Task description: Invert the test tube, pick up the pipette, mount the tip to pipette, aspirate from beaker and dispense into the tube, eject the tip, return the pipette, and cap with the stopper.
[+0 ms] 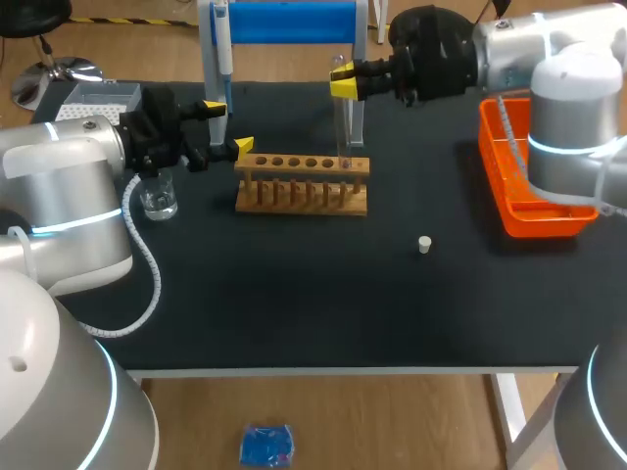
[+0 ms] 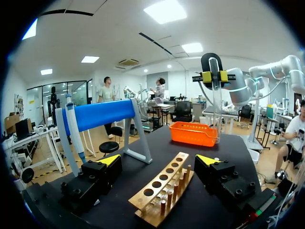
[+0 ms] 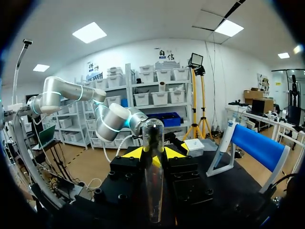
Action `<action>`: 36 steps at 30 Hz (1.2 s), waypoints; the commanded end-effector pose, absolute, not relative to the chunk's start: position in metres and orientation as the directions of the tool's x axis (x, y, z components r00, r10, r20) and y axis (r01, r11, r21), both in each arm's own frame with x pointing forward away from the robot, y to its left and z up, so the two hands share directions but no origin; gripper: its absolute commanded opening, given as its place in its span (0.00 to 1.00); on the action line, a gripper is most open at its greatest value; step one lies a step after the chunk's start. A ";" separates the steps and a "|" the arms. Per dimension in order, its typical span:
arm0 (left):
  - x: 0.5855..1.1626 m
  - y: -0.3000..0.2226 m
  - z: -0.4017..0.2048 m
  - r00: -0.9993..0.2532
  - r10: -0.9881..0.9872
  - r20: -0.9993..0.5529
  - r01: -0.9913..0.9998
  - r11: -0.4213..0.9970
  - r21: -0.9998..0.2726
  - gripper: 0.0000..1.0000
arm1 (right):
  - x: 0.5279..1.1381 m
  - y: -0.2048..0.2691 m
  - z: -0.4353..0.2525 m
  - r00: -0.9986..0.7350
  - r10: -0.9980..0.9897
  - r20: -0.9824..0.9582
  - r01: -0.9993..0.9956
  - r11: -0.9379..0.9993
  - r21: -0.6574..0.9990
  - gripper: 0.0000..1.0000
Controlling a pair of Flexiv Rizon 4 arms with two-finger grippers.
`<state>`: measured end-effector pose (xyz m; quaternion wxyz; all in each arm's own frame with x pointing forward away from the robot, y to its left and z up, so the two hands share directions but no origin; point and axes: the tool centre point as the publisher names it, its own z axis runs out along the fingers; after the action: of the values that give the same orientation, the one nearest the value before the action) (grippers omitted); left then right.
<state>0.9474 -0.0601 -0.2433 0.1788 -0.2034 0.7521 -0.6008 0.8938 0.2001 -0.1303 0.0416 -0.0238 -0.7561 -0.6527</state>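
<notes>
My right gripper [image 1: 343, 86] is shut on a clear test tube [image 1: 343, 127], which is held upright in the air with its lower end well above the wooden rack [image 1: 302, 183]. In the right wrist view the tube [image 3: 153, 176] sits between the yellow fingertips [image 3: 133, 152]. My left gripper [image 1: 227, 127] is open at the rack's left end; the rack [image 2: 162, 188] lies below its fingers, untouched. The pipette [image 1: 223, 49] hangs on the blue stand [image 1: 289, 22] behind the rack. A glass beaker [image 1: 159, 196] stands under the left arm. A small white stopper [image 1: 424, 245] lies right of the middle.
An orange tray [image 1: 534, 211] sits at the table's right edge under my right arm. A tip box [image 1: 98, 98] stands at the far left corner. From the left wrist I see the right gripper [image 2: 214, 76] and tray [image 2: 193, 133] beyond the rack.
</notes>
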 end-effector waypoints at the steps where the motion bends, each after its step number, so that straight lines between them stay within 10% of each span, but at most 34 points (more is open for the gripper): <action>1: 0.947 -0.061 -0.244 -0.851 -0.525 -0.026 -0.090 0.195 -0.977 1.00 | 0.894 0.200 -0.130 -0.995 -0.019 0.094 0.091 0.150 0.985 0.00; 19: 0.947 -0.061 -0.244 -0.851 -0.525 -0.026 -0.090 0.195 -0.977 1.00 | 0.906 0.207 -0.127 -0.952 0.006 0.305 0.300 0.204 0.932 0.00; 36: 0.947 -0.061 -0.244 -0.851 -0.525 -0.026 -0.090 0.195 -0.977 1.00 | 0.952 0.221 -0.119 -0.220 0.222 0.950 0.968 0.172 0.184 0.00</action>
<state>0.9474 -0.0601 -0.2436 0.1792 -0.2033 0.7517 -0.6012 0.9439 0.2201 -0.1177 0.2523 -0.2658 -0.7319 -0.5745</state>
